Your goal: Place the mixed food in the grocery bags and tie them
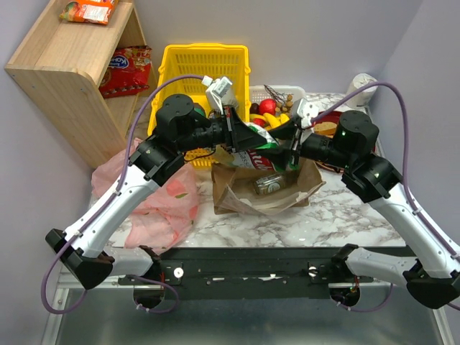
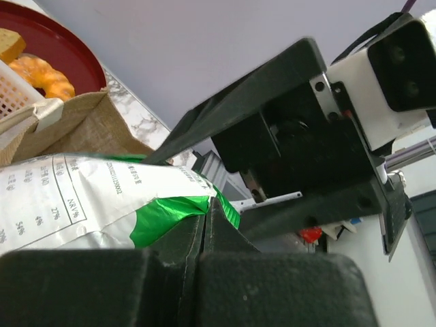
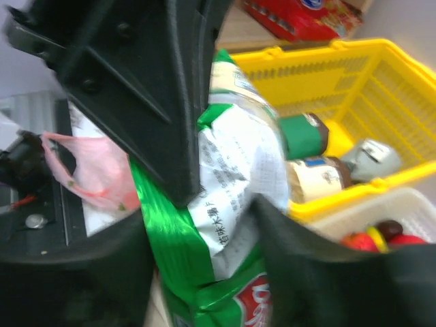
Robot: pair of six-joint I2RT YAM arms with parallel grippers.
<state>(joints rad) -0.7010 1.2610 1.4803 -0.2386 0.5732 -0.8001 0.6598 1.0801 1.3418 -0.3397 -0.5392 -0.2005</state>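
My left gripper (image 1: 239, 134) is shut on the top edge of the green crisp packet (image 1: 260, 152), which hangs over the brown paper bag (image 1: 237, 195). In the left wrist view the shut jaws (image 2: 206, 208) pinch the packet's green seam (image 2: 163, 211). My right gripper (image 1: 289, 134) is open, and its fingers stand on either side of the packet (image 3: 225, 204) in the right wrist view. The pink plastic bag (image 1: 164, 195) lies crumpled at the left. The bananas (image 1: 277, 120) lie in the white basket (image 1: 287, 92). I cannot make out the orange fruit.
The yellow basket (image 1: 205, 61) with jars stands behind the grippers. A wooden shelf (image 1: 65, 72) with red snack packets is at the far left. A red plate (image 1: 332, 122) with pastries sits at the right. A tin (image 1: 269, 184) lies in the brown bag.
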